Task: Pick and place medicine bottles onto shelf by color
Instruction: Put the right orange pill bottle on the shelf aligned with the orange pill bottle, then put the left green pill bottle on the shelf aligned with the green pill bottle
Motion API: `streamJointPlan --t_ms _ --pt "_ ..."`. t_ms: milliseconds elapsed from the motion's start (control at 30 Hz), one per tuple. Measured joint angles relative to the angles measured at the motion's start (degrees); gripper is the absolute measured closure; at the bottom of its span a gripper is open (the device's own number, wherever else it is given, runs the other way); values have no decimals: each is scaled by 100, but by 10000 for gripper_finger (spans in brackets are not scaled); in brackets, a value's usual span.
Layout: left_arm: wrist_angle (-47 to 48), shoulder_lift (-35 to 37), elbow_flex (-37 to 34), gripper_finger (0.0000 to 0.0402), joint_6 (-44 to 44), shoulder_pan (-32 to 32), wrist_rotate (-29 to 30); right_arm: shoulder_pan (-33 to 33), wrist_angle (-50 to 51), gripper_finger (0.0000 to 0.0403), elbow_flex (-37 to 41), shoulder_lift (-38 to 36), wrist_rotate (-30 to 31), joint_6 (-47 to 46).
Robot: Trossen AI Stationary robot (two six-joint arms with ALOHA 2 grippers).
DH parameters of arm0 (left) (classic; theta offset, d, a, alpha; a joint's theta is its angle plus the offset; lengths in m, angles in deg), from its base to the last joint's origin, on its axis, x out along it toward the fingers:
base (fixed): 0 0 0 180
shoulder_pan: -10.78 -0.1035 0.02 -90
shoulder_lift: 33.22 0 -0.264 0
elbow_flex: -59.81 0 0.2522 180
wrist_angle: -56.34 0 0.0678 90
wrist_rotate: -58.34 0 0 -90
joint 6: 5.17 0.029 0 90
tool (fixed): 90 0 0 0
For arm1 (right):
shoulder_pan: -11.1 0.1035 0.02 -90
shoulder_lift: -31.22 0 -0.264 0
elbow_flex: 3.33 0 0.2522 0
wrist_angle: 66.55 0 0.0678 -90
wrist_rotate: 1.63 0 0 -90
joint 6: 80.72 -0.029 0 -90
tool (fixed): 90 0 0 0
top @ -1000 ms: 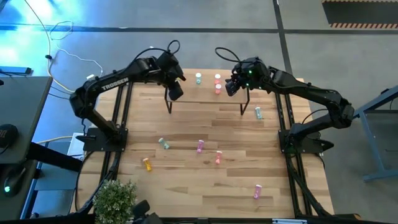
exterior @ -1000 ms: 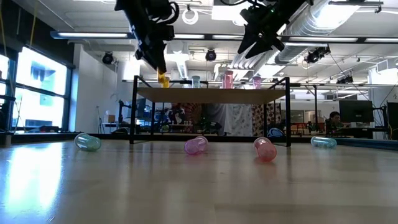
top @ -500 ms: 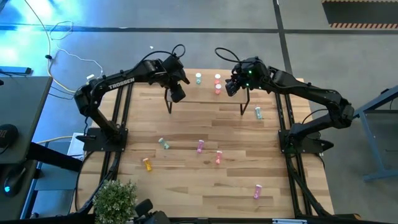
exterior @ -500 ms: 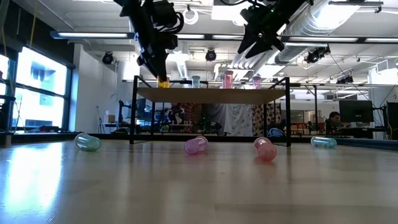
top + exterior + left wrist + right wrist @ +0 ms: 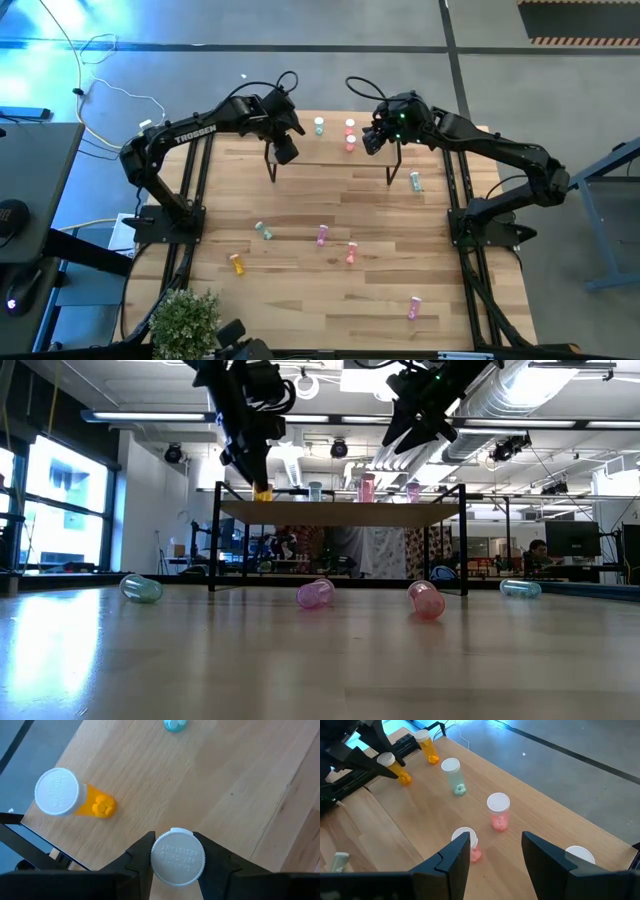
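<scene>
The shelf point(image 5: 322, 152) stands at the table's far middle. On it are an orange bottle point(image 5: 60, 794), a pale green one point(image 5: 453, 776), two salmon ones point(image 5: 498, 810) point(image 5: 473, 851) and another white cap point(image 5: 580, 855). My left gripper point(image 5: 176, 865) is over the shelf's left end, shut on a second orange bottle point(image 5: 262, 491). My right gripper point(image 5: 495, 860) hangs open above the shelf's right part, with nothing between its fingers. More bottles lie on their sides on the table: green point(image 5: 264, 230), pink point(image 5: 322, 235), salmon point(image 5: 351, 252), orange point(image 5: 237, 263). My left gripper pinches the orange bottle's white cap point(image 5: 177, 845) between its two fingers, one on each side. The fingers come from above, slanting down. The bottle point(image 5: 396, 769) stands upright below them, its base at the shelf board near the left end.
A green bottle point(image 5: 415, 181) lies right of the shelf, and a pink one point(image 5: 413, 307) near the table's front right. A potted plant point(image 5: 185, 320) stands at the near left corner. The shelf's thin black legs point(image 5: 213, 540) rise from the table.
My left gripper has sunk a little toward the shelf with the orange bottle, which stays upright and now sits at board height. My right gripper has kept still.
</scene>
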Motion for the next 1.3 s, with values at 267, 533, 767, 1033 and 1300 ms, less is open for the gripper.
streamJointPlan --t_ms 267,533,767,1033,1300 --pt "32 -18 -11 248 108 -2 9 2 2 233 1 0 -14 -15" --pt "16 -16 -11 199 98 -2 242 2 2 233 1 0 -13 -14" --pt "15 -12 -11 165 43 -2 167 2 0 233 2 0 -11 -15" --pt "17 -6 -7 161 68 -2 274 2 2 233 2 0 -9 -17" --pt "499 -1 634 161 194 -2 330 2 2 233 0 0 7 -17"
